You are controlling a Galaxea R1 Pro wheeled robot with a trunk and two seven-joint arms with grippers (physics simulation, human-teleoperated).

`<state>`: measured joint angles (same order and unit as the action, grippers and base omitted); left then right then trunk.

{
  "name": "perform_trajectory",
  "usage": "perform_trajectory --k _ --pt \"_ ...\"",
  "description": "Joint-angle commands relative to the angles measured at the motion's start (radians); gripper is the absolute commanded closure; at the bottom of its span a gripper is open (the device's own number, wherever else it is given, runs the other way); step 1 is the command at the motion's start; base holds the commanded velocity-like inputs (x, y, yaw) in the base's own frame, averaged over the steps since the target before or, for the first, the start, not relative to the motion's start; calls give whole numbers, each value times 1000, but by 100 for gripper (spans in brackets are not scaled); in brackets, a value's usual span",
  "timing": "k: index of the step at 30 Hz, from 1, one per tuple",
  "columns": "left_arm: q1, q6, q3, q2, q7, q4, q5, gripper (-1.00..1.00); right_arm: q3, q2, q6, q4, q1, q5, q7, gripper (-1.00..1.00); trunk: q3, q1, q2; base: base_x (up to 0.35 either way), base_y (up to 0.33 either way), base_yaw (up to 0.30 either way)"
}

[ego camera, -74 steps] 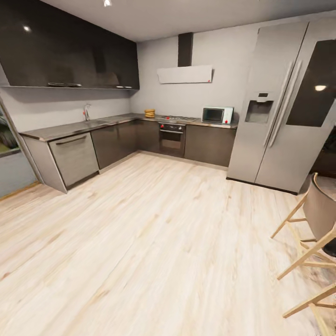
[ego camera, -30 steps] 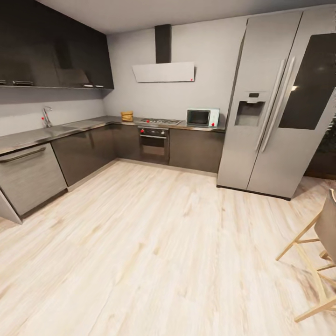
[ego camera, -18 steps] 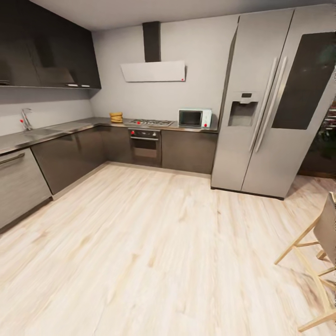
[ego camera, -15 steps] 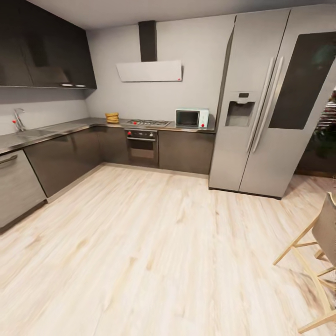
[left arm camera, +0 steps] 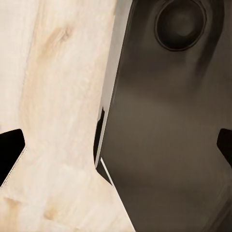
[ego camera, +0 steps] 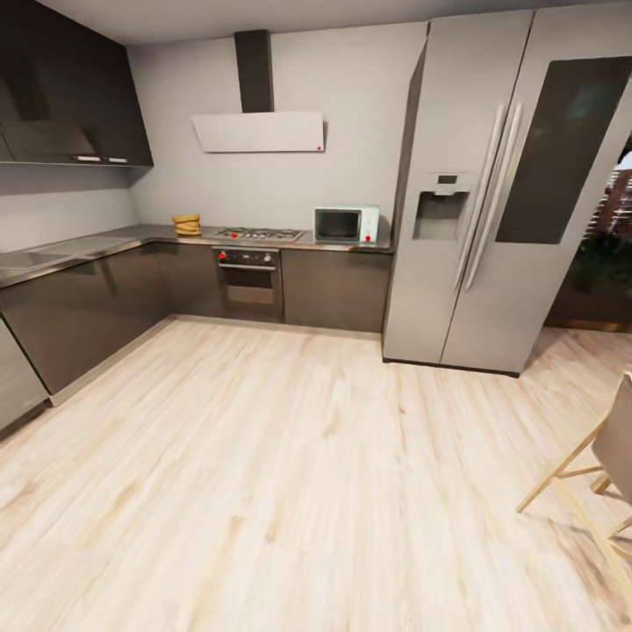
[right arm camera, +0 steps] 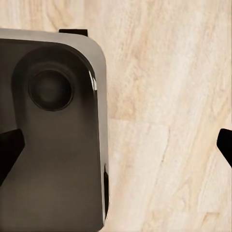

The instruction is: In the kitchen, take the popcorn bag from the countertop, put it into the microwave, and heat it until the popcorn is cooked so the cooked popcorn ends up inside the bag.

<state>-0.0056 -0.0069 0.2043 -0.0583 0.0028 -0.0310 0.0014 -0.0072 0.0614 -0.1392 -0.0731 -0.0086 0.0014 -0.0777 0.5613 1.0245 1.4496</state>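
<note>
Across the kitchen in the head view, the tan-gold popcorn bag (ego camera: 186,225) stands on the grey countertop (ego camera: 132,235) near the corner, left of the gas hob (ego camera: 260,234). At the counter's right end, beside the fridge, sits the mint-blue microwave (ego camera: 346,225) with its dark door shut. In the left wrist view my left gripper (left arm camera: 116,150) hangs open over my dark base and the floor. My right gripper (right arm camera: 116,150) is also open, with nothing between its fingers.
A tall grey fridge (ego camera: 491,193) stands right of the counter. The built-in oven (ego camera: 249,279) sits under the hob, with a flat white hood (ego camera: 259,132) above. A wooden chair (ego camera: 597,474) is at the near right. Light wood floor (ego camera: 290,456) stretches between me and the cabinets.
The whole head picture has shifted: the counter, the microwave and the fridge have slid left and grown a little, so the camera has moved nearer and turned. The sink tap has left the picture.
</note>
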Motion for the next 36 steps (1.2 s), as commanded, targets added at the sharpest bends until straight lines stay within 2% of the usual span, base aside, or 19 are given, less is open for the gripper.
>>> perform_trajectory --k 1,17,36 --pt "-1 -1 4 0 0 0 0 -100 0 0 -3 1 -1 0 -2 -100 1 1 0 327 115 -1" --pt "-1 -1 4 0 0 0 0 -100 0 0 -3 1 -1 0 -2 -100 1 1 0 292 161 -9" --pt "-1 -1 4 0 0 0 0 -100 0 0 -3 1 -1 0 -2 -100 1 1 0 281 172 -224"
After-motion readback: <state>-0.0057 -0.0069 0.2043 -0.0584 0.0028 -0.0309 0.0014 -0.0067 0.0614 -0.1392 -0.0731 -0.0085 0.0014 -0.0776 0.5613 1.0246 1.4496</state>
